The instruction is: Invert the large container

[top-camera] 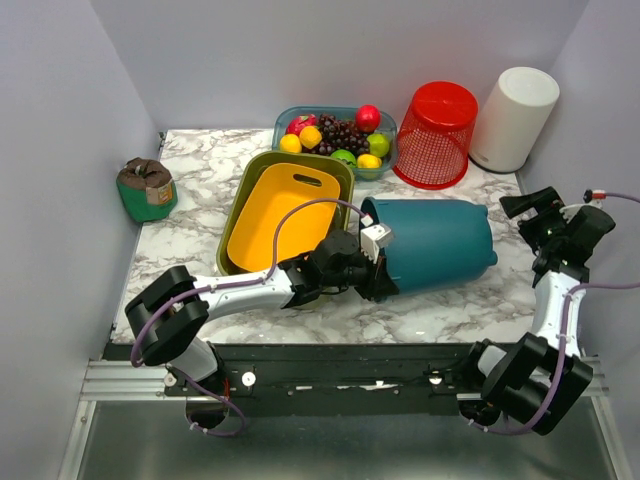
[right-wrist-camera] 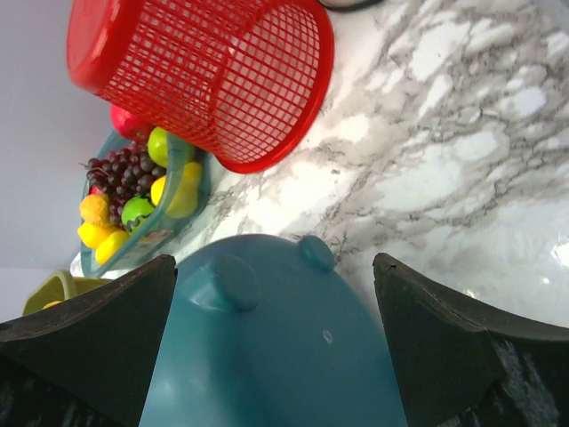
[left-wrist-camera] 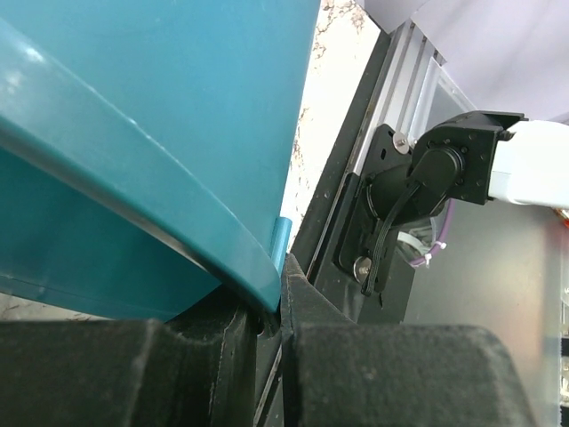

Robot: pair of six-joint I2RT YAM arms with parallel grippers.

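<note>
The large container (top-camera: 440, 245), a teal bin, lies on its side on the marble table, its mouth to the left and its base to the right. My left gripper (top-camera: 374, 270) is shut on its rim; in the left wrist view the rim edge (left-wrist-camera: 258, 285) sits pinched between the two black pads of the left gripper (left-wrist-camera: 276, 307). The right gripper (top-camera: 532, 232) hovers just right of the base, apart from it. In the right wrist view the right gripper (right-wrist-camera: 274, 267) is open wide, and the footed base of the container (right-wrist-camera: 267, 356) lies between and beyond its fingers.
An upturned red mesh basket (top-camera: 437, 133) and a white cylinder (top-camera: 512, 118) stand at the back right. A tray of fruit (top-camera: 283, 120) sits at the back. A yellow tub nested in an olive one (top-camera: 285, 215) lies left of the container. A green pot (top-camera: 147, 188) is at the far left.
</note>
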